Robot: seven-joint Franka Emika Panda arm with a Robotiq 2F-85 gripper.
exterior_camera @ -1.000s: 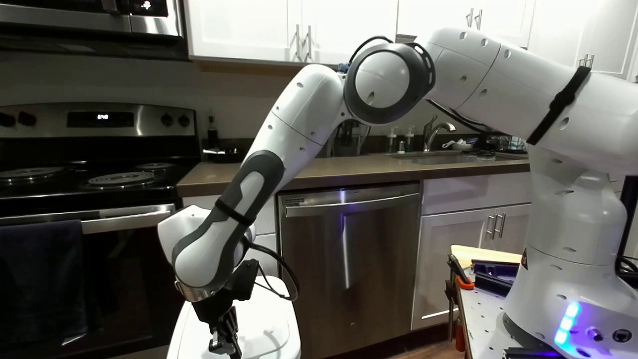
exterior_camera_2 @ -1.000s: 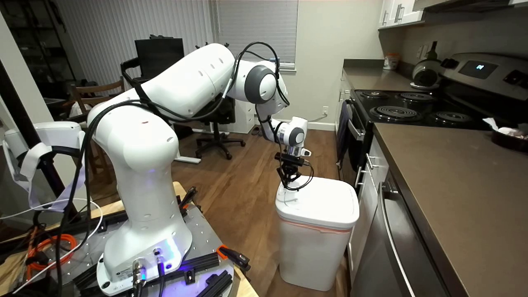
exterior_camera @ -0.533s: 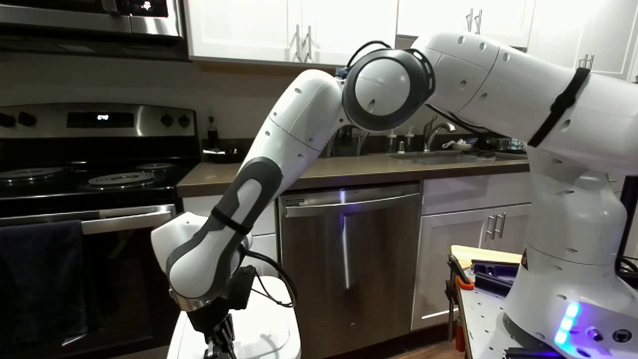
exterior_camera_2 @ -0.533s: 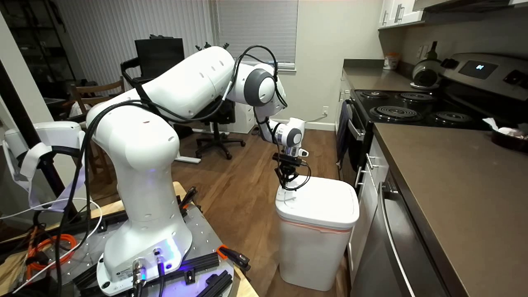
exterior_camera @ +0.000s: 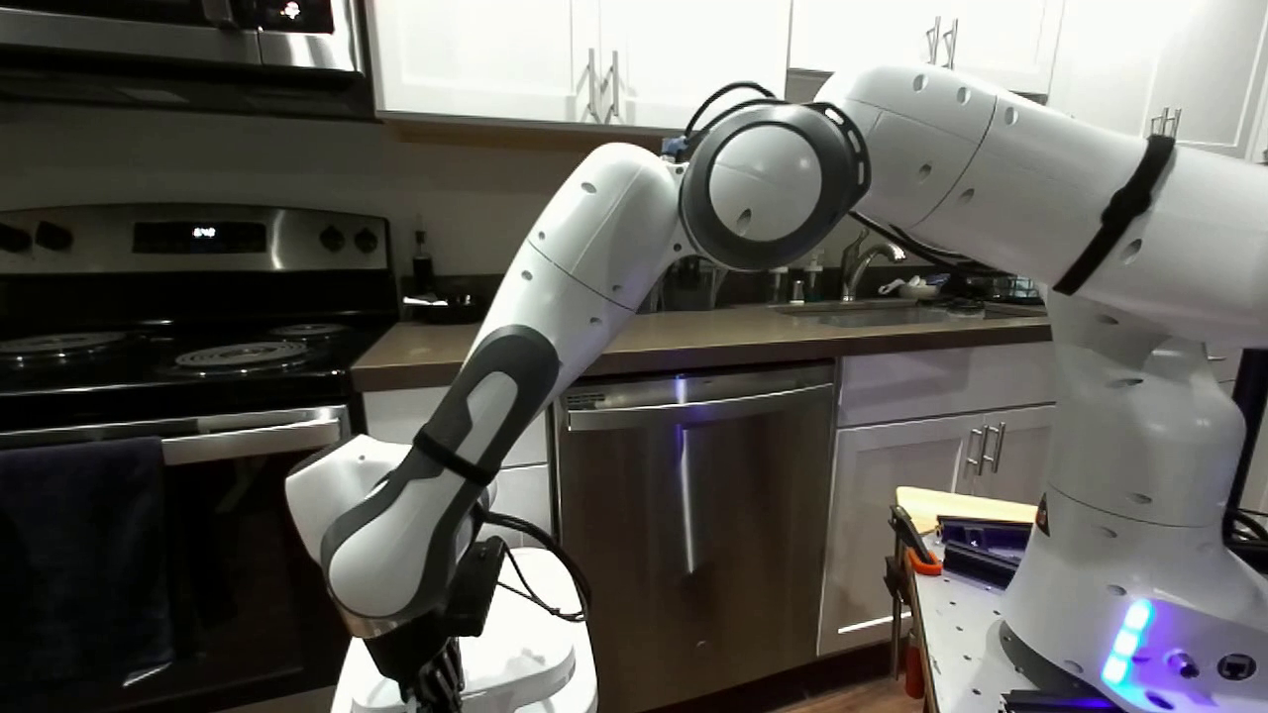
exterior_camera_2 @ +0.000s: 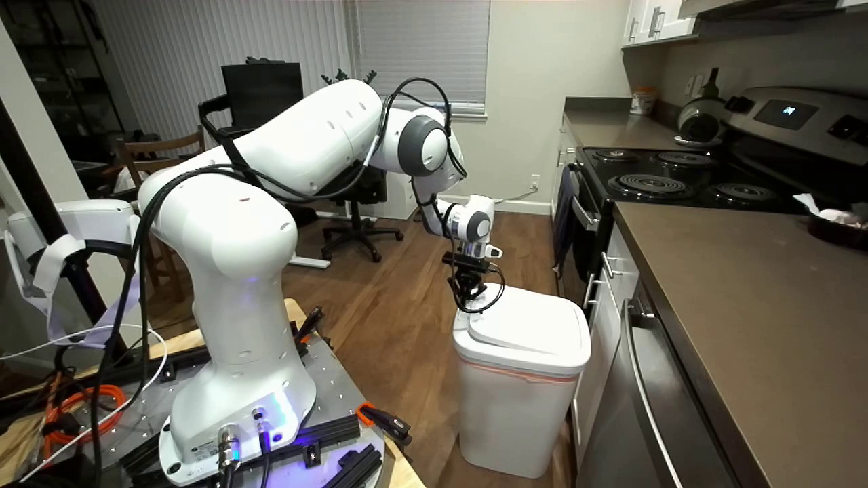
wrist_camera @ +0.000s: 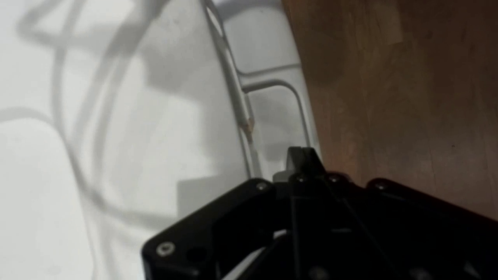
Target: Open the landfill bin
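Bin [exterior_camera_2: 515, 420] stands on the floor [exterior_camera_2: 400, 312] beside the drawers [exterior_camera_2: 625, 271], its lid [exterior_camera_2: 532, 318] tilted slightly up. Your gripper [wrist_camera: 301, 151] is closed, nothing between its fingertips, just above or on the rim [wrist_camera: 276, 116]; from these views you cannot tell which.

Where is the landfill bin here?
In an exterior view, the landfill bin stands on the floor right of centre, the robot's table to its left, the dishwasher to its right; the wrist view shows the fingers near its edge.
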